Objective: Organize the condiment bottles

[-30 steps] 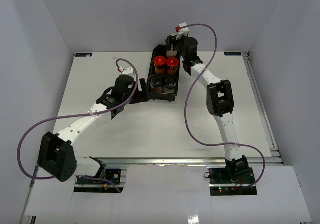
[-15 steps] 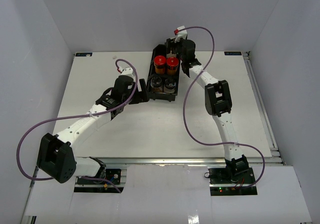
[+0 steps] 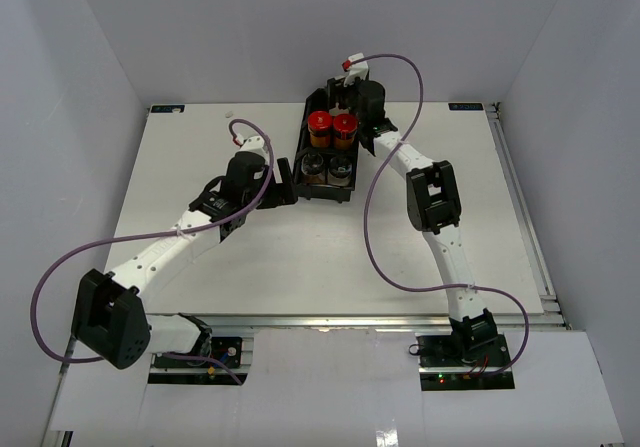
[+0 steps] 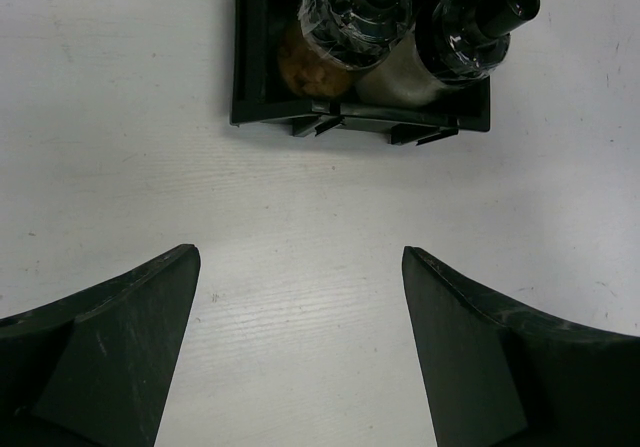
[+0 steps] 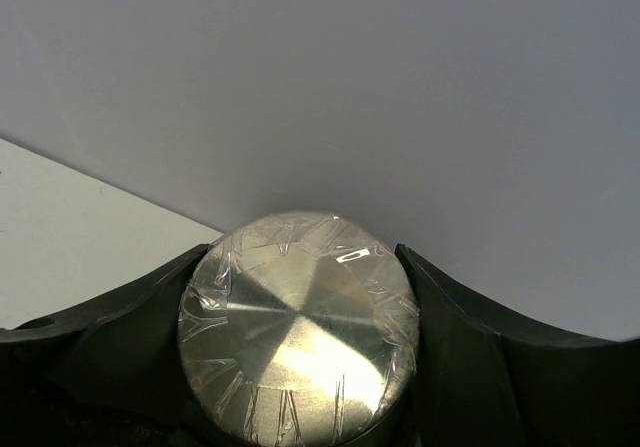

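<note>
Right claw (image 5: pixel 300 297) shifted left; flat-lidded bottle (image 5: pixel 298 332) gripped between its jaws.

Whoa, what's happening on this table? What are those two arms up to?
A two-armed robot is sorting small condiment bottles into a long black tray. The right claw grips a grey-lidded bottle at the tray's far end. Two red-capped bottles sit in the middle section and two dark-capped bottles in the near one. The left claw hovers open and empty over the table, just short of the tray.
</note>
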